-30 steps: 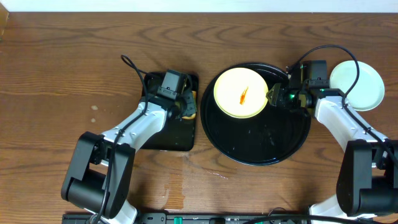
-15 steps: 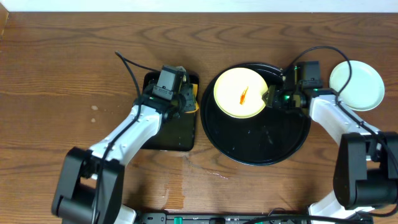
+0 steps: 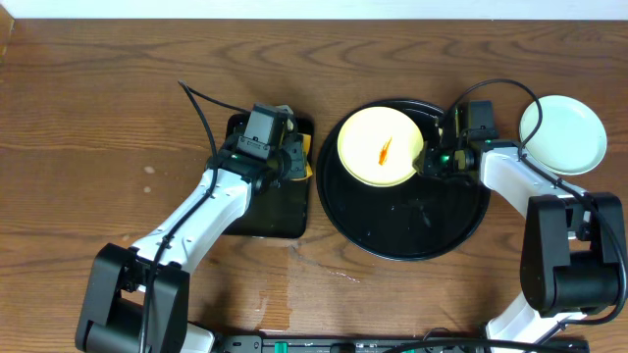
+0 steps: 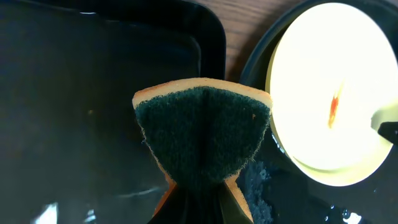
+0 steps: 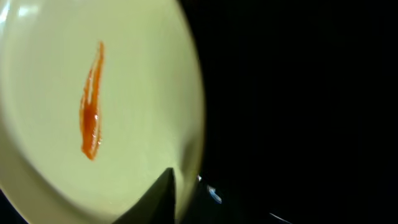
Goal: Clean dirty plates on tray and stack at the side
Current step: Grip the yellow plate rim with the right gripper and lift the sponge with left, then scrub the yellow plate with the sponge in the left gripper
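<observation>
Reaching from lower left, left gripper (image 3: 292, 165) jaws clamped on sponge (image 4: 202, 134) above rectangular tray (image 3: 257, 218); right gripper (image 3: 429, 157) at right rim of yellow plate (image 3: 368, 132), jaw state unclear.

On the round tray (image 3: 412, 235) the plate (image 3: 381, 147) fills the back-left. The right fingers (image 5: 163, 200) sit at its right edge, blocking that side. Tray's front half is bare. The left fingers (image 4: 198, 208) and sponge (image 4: 202, 134) hang over the small tray (image 3: 257, 224), just left of the round tray. The second plate (image 3: 564, 134) lies right of it. Left side of the table (image 3: 88, 127) is wide open.
</observation>
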Controlling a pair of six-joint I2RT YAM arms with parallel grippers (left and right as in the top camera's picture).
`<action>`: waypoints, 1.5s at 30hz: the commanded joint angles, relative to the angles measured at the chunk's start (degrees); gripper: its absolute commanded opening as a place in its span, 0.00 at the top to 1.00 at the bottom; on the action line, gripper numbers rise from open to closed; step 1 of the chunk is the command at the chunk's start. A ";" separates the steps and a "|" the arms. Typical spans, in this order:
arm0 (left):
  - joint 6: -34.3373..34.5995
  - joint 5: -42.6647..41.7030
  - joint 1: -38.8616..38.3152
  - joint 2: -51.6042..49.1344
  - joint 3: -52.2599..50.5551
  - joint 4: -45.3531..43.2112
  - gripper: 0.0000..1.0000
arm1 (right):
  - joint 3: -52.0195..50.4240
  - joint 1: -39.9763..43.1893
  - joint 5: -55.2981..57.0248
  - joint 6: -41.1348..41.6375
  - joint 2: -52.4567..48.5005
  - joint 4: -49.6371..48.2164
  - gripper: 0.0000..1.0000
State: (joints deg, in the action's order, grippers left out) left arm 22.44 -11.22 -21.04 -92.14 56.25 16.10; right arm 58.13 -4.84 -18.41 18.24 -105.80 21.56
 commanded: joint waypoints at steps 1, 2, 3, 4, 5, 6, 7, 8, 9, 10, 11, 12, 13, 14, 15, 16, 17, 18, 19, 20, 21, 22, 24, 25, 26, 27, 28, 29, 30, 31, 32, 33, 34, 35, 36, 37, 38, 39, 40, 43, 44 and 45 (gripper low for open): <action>-0.79 0.72 -0.35 0.83 1.14 0.76 0.93 | 0.33 -0.83 2.95 0.15 -0.28 2.05 0.84; -0.79 0.74 -0.61 0.83 1.09 0.79 0.93 | 0.33 -0.83 3.34 0.17 -0.28 2.64 0.87; -0.79 0.74 -0.94 0.83 1.09 0.76 0.92 | 0.33 -0.83 3.50 0.15 -0.28 3.06 0.88; -0.79 0.74 -1.20 0.83 1.09 0.74 0.92 | 0.33 -0.83 3.56 0.15 -0.28 3.45 0.89; -0.79 0.74 -1.55 0.83 1.09 0.70 0.93 | 0.33 -0.83 3.54 0.15 -0.28 3.74 0.91; -0.79 0.74 -1.88 0.83 1.09 0.70 0.92 | 0.33 -0.83 3.54 0.15 -0.28 4.17 0.92; -0.81 0.74 -2.19 0.83 1.09 0.72 0.93 | 0.33 -0.83 3.56 0.15 -0.28 4.63 0.94; -0.79 0.74 -2.49 0.83 1.09 0.70 0.92 | 0.33 -0.83 3.58 0.11 -0.28 5.09 0.94; -0.81 0.74 -2.80 0.83 1.09 0.61 0.92 | 0.33 -0.83 3.56 -0.13 -0.28 5.53 0.95; -0.83 0.74 -3.13 0.83 1.09 0.50 0.92 | 0.33 -0.83 3.56 -0.61 -0.28 5.99 0.96; -0.83 0.74 -3.43 0.83 1.09 0.28 0.93 | 0.33 -0.83 3.56 -1.42 -0.28 6.43 0.97; -0.83 0.74 -3.82 0.83 1.09 0.04 0.92 | 0.33 -0.83 3.56 -2.29 -0.28 6.93 0.98; -0.83 0.72 -4.20 0.83 1.09 -0.22 0.93 | 0.33 -0.83 3.58 -2.67 -0.28 7.48 0.98; -0.81 0.72 -4.55 0.83 1.09 -0.44 0.92 | 0.33 -0.83 3.58 -2.67 -0.28 8.11 0.98; -0.79 0.72 -4.94 0.83 1.09 -0.66 0.93 | 0.33 -0.83 3.58 -2.67 -0.28 8.81 0.99; -0.76 0.70 -5.44 0.83 1.09 -0.83 0.92 | 0.33 -0.83 3.58 -2.67 -0.28 9.51 0.99; -0.76 0.70 -6.01 0.83 1.09 -1.01 0.92 | 0.33 -0.87 3.56 -2.67 -0.28 10.25 0.99; -0.79 0.70 -6.78 0.83 1.09 -1.25 0.92 | 0.33 -0.96 3.56 -2.64 -0.28 10.95 0.99; -0.76 0.70 -7.61 0.83 1.09 -1.70 0.92 | 0.33 -1.07 3.56 -2.67 -0.28 11.47 0.99; -0.79 0.72 -8.41 0.83 1.09 -2.16 0.92 | 0.33 -1.31 3.54 -2.67 -0.28 11.91 0.99; -0.79 0.72 -9.09 0.83 1.09 -2.67 0.92 | 0.33 -1.53 3.56 -2.67 -0.28 12.13 0.99; -0.79 0.72 -9.88 0.83 1.09 -3.37 0.93 | 0.33 -1.86 3.41 -2.67 -0.28 12.35 0.99; -0.76 0.72 -11.43 0.76 1.09 -5.01 0.92 | 0.33 -2.80 3.10 -2.69 -0.28 12.55 0.99; -0.76 0.74 -12.26 0.68 1.09 -6.01 0.92 | 0.33 -3.41 3.13 -2.69 -0.28 12.57 0.99; -0.76 0.72 -12.92 0.57 1.09 -6.78 0.92 | 0.33 -4.00 3.13 -2.69 -0.28 12.63 0.99; -0.74 0.74 -13.53 0.37 1.09 -7.50 0.92 | 0.33 -4.59 3.15 -2.67 -0.28 12.76 0.99; -0.74 0.74 -14.12 0.13 1.09 -8.17 0.92 | 0.33 -5.16 3.15 -2.64 -0.28 12.90 0.99; -0.74 0.72 -14.67 -0.15 1.09 -8.79 0.92 | 0.33 -5.77 3.13 -2.60 -0.28 12.98 0.99; -0.74 0.74 -15.26 -0.59 1.09 -9.40 0.92 | 0.33 -6.45 3.13 -2.47 -0.28 13.03 0.99; -0.74 0.74 -15.72 -1.09 1.09 -9.88 0.92 | 0.33 -7.04 3.13 -2.40 -0.28 13.03 0.99; -0.74 0.74 -16.11 -1.57 1.09 -10.36 0.92 | 0.33 -7.80 3.08 -2.40 -0.28 13.03 0.99; -0.74 0.74 -16.46 -2.16 1.09 -10.86 0.92 | 0.33 -8.37 2.95 -2.40 -0.28 13.03 0.99; -0.72 0.74 -16.74 -2.69 1.09 -11.30 0.92 | 0.33 -9.11 2.93 -2.40 -0.28 13.05 0.99; -0.72 0.74 -17.00 -3.21 1.09 -11.85 0.92 | 0.33 -9.75 2.93 -2.40 -0.28 13.18 0.99; -0.35 0.74 -17.20 -3.82 1.09 -12.37 0.92 | 0.33 -10.36 2.95 -2.40 -0.28 13.25 0.99; 0.70 0.74 -17.38 -4.39 1.09 -13.00 0.92 | 0.33 -11.06 2.95 -2.40 -0.28 13.35 0.99; 1.51 0.72 -17.44 -4.94 1.09 -13.46 0.92 | 0.33 -11.58 2.99 -2.43 -0.28 13.35 0.99; 2.62 0.72 -17.57 -5.57 1.09 -14.01 0.92 | 0.33 -12.02 3.17 -2.40 -0.28 13.38 0.99; 3.54 0.72 -17.57 -6.12 1.09 -14.29 0.92 | 0.33 -12.35 3.21 -2.40 -0.28 13.33 0.99; 6.62 0.72 -17.57 -7.87 1.09 -14.29 0.92 | 0.33 -12.66 3.63 -1.64 -0.28 13.14 0.99; 8.24 0.72 -17.57 -8.50 1.09 -14.29 0.92 | 0.33 -12.66 3.61 -1.20 -0.28 13.14 0.99; 9.57 0.70 -17.57 -8.85 1.09 -14.29 0.92 | 0.33 -12.66 3.61 -0.90 -0.28 13.14 0.99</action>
State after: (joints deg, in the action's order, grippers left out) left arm 27.07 -10.76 -38.48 -99.61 56.25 2.22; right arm 59.57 -16.38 -15.20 17.39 -104.84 34.04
